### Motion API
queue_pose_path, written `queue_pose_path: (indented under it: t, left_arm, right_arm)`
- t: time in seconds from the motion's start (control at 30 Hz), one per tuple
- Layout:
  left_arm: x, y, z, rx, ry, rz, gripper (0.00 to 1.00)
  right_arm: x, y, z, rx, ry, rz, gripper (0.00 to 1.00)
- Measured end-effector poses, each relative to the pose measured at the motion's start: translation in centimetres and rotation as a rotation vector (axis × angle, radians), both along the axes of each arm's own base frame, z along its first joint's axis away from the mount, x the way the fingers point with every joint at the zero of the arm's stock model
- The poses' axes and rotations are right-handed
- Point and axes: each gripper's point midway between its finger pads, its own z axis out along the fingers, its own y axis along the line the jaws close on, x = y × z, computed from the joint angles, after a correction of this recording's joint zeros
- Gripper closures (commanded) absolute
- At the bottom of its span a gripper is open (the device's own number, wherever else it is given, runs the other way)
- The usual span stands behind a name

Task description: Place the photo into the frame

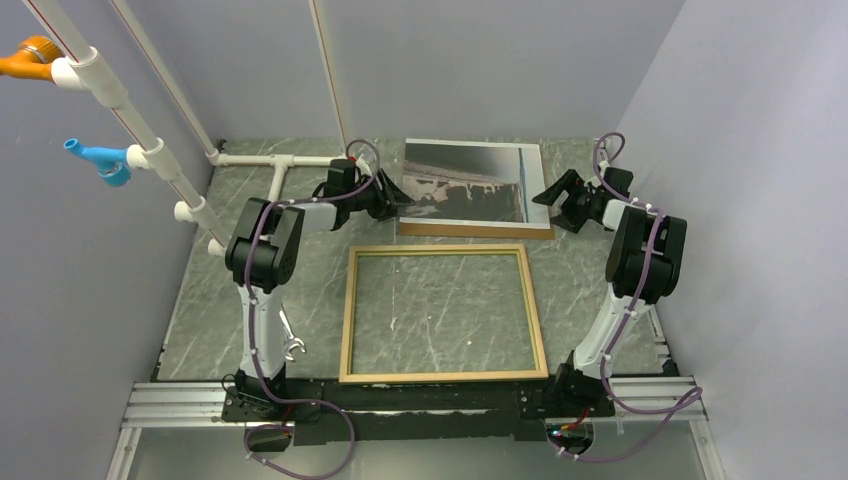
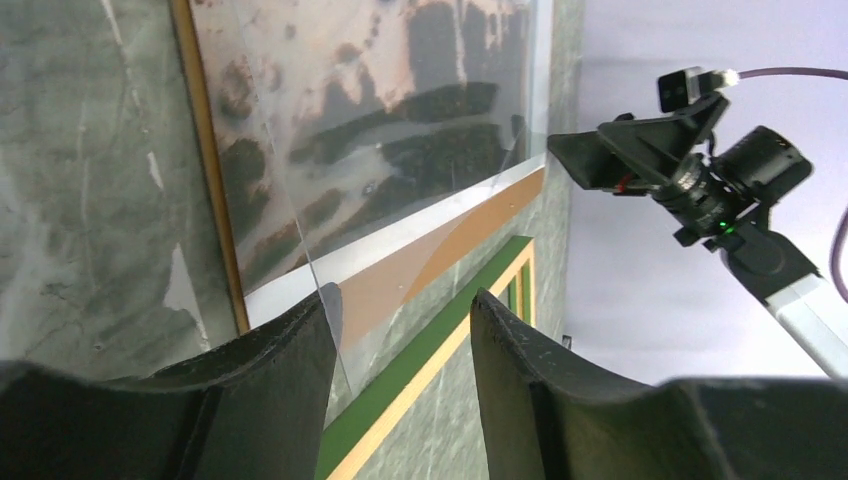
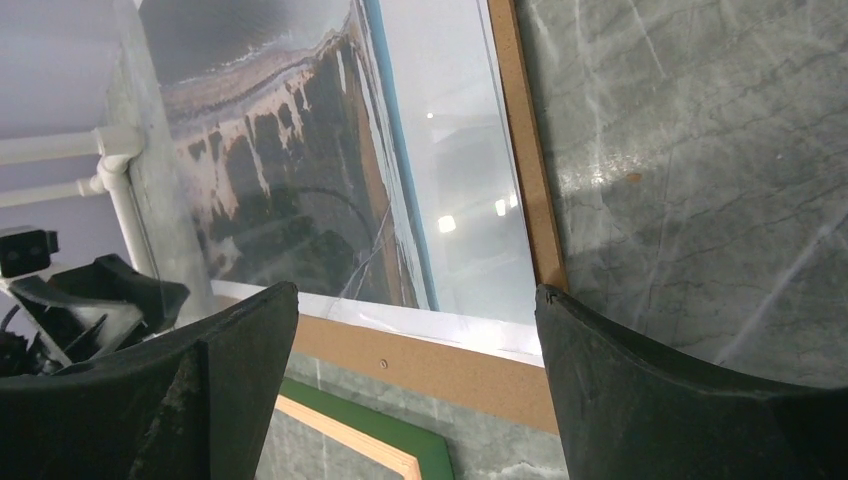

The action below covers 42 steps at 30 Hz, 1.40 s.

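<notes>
The photo point(image 1: 465, 180) lies face up on a brown backing board point(image 1: 475, 229) at the far side of the marbled surface point(image 1: 320, 300). The frame point(image 1: 346, 315) lies flat nearer the arm bases, with the marble showing through its opening, and a narrow strip of surface separates it from the board.

The left end effector point(image 1: 392, 207) sits at the photo's near left corner and the right end effector point(image 1: 547, 193) just off its right edge. The left jaws are half open and closing, the right jaws spread with nothing between them.

White pipes point(image 1: 255, 159) run along the back left, apart from the print (an orange fitting point(image 1: 25, 57) and a blue fitting point(image 1: 100, 160) sit on the slanted rails above).

From overhead the frame looks only tan, while both wrist views show a green band beside the tan. The left wrist view shows the print's corner just beside one finger point(image 2: 270, 370), though contact cannot be told. The right wrist view alone shows lamp glare on the white margin next to the blue stripe point(image 3: 400, 150).
</notes>
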Motion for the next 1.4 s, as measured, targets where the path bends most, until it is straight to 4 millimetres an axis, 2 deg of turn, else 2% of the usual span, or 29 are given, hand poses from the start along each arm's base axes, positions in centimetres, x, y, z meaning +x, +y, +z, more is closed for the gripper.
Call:
queue_pose_path:
  t: [0.07,0.27,0.43,0.5,0.63,0.7,0.87,1.1,1.2,1.4]
  left_arm:
    - [-0.1,0.0,-0.9,0.026,0.024,-0.007,0.49]
    - [-0.2,0.4,-2.3,0.062,0.057,-0.001,0.67]
    - [-0.2,0.7,-2.7,0.082,0.06,0.006,0.93]
    - [-0.2,0.8,-2.8,0.088,0.058,0.008,1.0]
    - [-0.5,0.9,-2.6,0.092,0.059,0.01,1.0]
    - [-1.1,1.1,-2.0,0.093,0.061,0.01,1.0]
    - [-2.8,1.3,1.2,0.08,0.022,0.01,1.0]
    - [-5.4,1.7,6.2,0.034,-0.034,0.021,1.0]
    - [-7.1,2.0,6.8,0.02,-0.026,0.027,1.0]
    - [-11.2,2.6,6.6,-0.013,0.026,0.042,1.0]
  right_arm:
    - [-0.1,0.2,0.0,0.009,0.0,0.004,0.09]
    - [-0.1,0.3,0.1,0.016,-0.004,0.004,0.09]
    - [-0.1,0.3,0.1,0.015,-0.005,0.004,0.09]
    - [-0.2,0.3,0.2,0.015,-0.004,0.004,0.09]
    - [-0.9,0.5,0.3,0.013,0.017,-0.001,0.07]
    - [-1.4,0.6,0.3,0.01,0.036,-0.004,0.01]
    - [-2.6,1.0,1.1,-0.002,0.065,-0.002,0.0]
    - [-3.8,1.0,3.7,-0.046,0.035,0.003,0.0]
    - [-4.6,1.1,4.4,-0.062,0.031,0.003,0.0]
    - [-6.7,1.5,5.4,-0.076,0.031,0.012,0.0]
